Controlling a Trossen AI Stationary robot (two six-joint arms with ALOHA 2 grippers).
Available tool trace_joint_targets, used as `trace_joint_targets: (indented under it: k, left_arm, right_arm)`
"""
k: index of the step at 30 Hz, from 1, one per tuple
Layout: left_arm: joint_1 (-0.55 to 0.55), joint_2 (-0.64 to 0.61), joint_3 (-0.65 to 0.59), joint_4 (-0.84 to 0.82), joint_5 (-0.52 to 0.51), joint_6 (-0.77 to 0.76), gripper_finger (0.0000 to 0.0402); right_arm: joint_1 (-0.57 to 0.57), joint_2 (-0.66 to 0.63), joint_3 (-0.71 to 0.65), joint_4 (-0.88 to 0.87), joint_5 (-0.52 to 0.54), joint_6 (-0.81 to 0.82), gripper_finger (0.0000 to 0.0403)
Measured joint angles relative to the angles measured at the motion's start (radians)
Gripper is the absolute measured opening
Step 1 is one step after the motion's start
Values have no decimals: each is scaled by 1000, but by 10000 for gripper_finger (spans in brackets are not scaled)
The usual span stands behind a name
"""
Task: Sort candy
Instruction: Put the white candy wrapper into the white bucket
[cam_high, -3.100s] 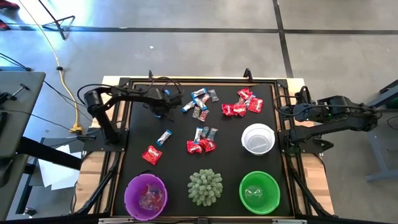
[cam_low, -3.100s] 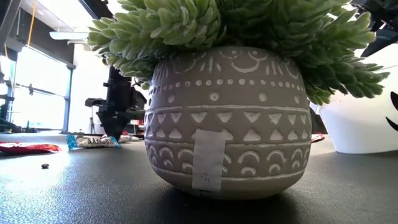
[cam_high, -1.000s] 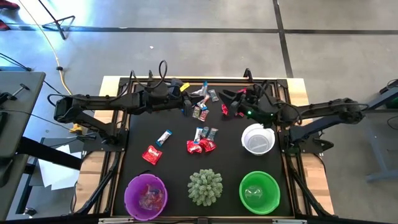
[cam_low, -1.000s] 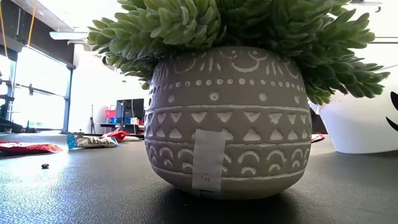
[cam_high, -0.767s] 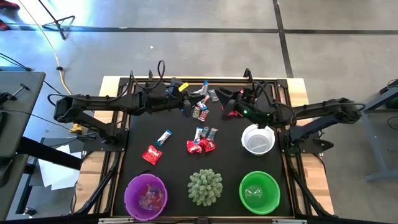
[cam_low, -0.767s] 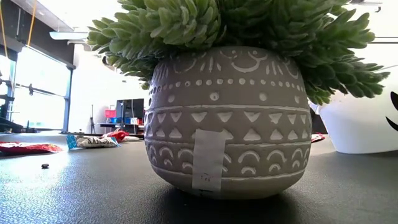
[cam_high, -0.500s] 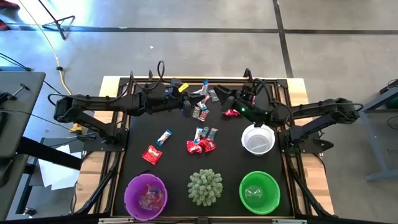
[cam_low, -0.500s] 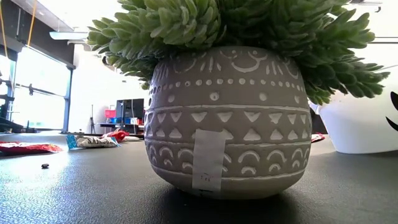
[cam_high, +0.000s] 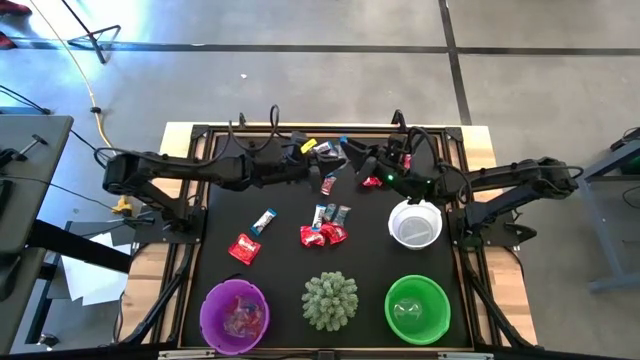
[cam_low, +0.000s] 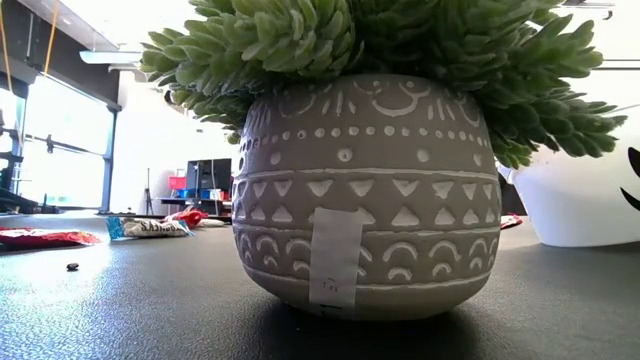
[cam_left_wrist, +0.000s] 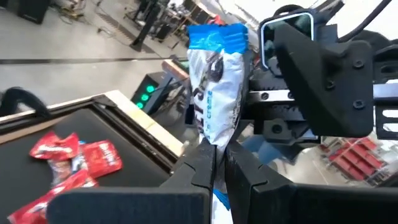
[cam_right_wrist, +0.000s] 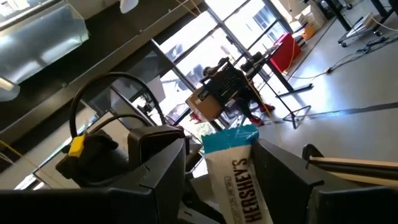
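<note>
Far left of the high view: left arm reaches across the upper edge of the black bench. Left hand pinched tight on the lower end of a blue-and-white wrapped candy bar, held upright off the bench at upper centre of the frame.

Lower left: purple plastic bowl with a few sweets inside. Above it on the mat, a flat red wrapped candy and a small blue-and-white wrapped candy, slightly apart.

Centre: a loose cluster of red and blue-and-white wrapped candies; a single pinkish piece above it, below the two hands. Bottom centre: pale-green spiky plant in a grey patterned pot, which fills the low view.

Right of centre, upper part: right hand meets the left one, fingers spread wide on either side of the same bar; in the right wrist view the wrapper stands between its dark fingers. Red candy lies just beside it.

Right: white bowl, and below it a green bowl.
</note>
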Motion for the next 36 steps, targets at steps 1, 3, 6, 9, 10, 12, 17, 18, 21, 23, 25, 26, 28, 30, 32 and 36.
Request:
trace_joint_targets:
  k: [1,3,6,9,10,12,17,18,21,23,25,26,28,30,32,36]
  left_arm:
    - [0,5,0,5,5,0,8]
    - [0,10,5,6,9,1,7]
    - [0,10,21,4,12,18,8]
    - [0,10,43,-5,13,37,8]
    - [0,10,53,-6,13,46,8]
    - [0,10,72,-14,19,61,8]
    - [-3,8,89,-62,24,80,8]
    - [-3,8,89,-74,24,80,8]
    - [-4,8,90,-124,23,73,8]
    - [-4,9,90,-142,17,73,8]
    - [-4,9,90,-137,6,73,8]
    - [-4,9,90,-134,2,72,8]
    - [-4,9,90,-134,0,73,8]
    - [-4,9,90,-133,-1,72,8]
    - [-4,9,90,-132,-2,73,8]
    - [-4,9,90,-128,-2,72,8]
  right_arm:
    - [0,0,0,-3,-2,0,183]
    - [0,0,0,-6,-10,0,183]
    - [0,0,0,-6,-12,0,183]
    - [0,0,0,-7,-12,-3,183]
    - [0,0,0,-8,-13,-4,183]
    - [0,0,0,-15,-18,-4,183]
    - [0,0,0,-17,-20,-4,183]
    - [0,0,0,-17,-20,-5,183]
    - [0,0,0,-17,-20,-6,183]
    - [0,0,0,-17,-20,-7,183]
    - [0,0,0,-17,-28,-7,183]
    - [0,0,0,-17,-30,-7,183]
    - [0,0,0,-17,-35,-5,178]
    - [0,0,0,-17,-36,-5,161]
    - [0,0,0,-17,-36,-7,135]
    - [0,0,0,-18,-35,-16,66]
